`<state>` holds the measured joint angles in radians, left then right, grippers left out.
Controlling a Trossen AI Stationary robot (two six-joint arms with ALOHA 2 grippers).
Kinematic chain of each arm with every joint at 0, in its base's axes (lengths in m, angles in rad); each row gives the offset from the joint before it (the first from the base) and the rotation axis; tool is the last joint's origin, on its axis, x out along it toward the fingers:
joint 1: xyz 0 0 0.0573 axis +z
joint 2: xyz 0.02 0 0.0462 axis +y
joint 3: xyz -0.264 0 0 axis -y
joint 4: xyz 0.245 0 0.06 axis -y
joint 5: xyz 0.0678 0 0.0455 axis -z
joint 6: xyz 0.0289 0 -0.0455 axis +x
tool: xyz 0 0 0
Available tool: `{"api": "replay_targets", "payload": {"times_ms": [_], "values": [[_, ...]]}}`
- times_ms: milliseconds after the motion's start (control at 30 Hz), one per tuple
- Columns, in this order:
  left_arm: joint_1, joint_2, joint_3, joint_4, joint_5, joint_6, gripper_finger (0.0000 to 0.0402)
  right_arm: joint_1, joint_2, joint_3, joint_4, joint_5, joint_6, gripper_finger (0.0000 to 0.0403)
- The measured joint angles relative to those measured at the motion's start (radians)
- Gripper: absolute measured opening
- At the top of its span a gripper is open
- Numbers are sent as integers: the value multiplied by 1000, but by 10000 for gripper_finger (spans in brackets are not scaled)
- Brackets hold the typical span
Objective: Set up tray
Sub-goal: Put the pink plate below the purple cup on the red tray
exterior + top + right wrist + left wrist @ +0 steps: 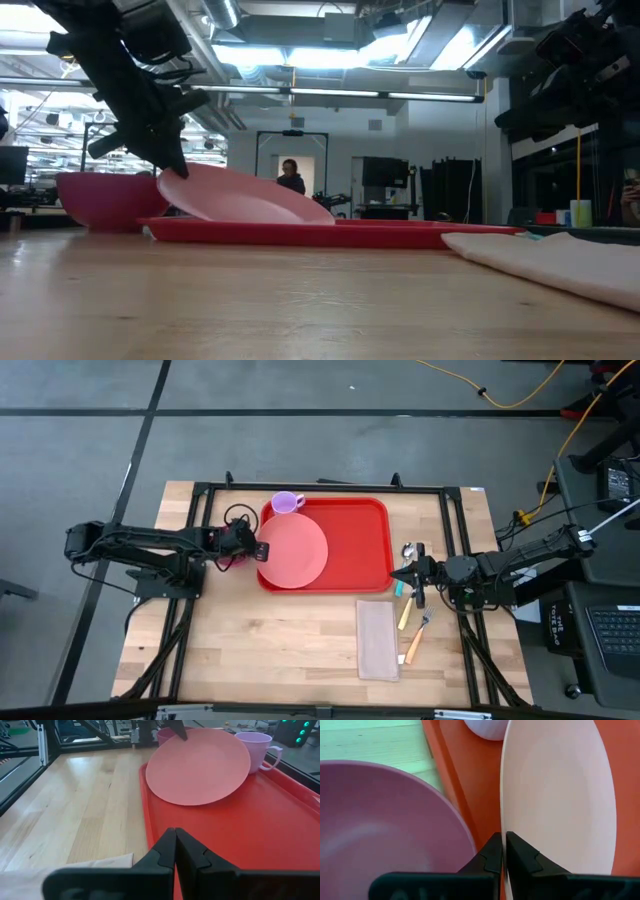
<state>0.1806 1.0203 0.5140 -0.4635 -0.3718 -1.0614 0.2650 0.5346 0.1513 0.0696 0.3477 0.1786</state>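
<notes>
Left gripper [262, 550] pinching pink plate [293, 553] rim — plate tilted over red tray [360, 545] left edge, right gripper [404, 575] closed, empty, off tray's right edge — bare wood nearside.

No readable text on the table right now. The red tray [350, 540] carries no label or brand, the pink plate [293, 552] is blank, and the lilac mug [286, 503] shows no print. Across the low view, the room's far end offers lights and dark shapes but no sign that can be made out. Both wrist views show plain surfaces only, without lettering or numbers.
</notes>
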Motion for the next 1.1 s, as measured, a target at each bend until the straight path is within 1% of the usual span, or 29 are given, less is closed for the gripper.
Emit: {"api": "replay_targets", "payload": {"times_ms": [400,733,1100], "values": [[46,39,0,1,28,3,4,0,0,0,0,0,-2,9],[60,51,0,97,50,111,4,0,0,0,0,0,-3,9],[77,51,-1,98,57,135,4,0,0,0,0,0,-3,9]]}}
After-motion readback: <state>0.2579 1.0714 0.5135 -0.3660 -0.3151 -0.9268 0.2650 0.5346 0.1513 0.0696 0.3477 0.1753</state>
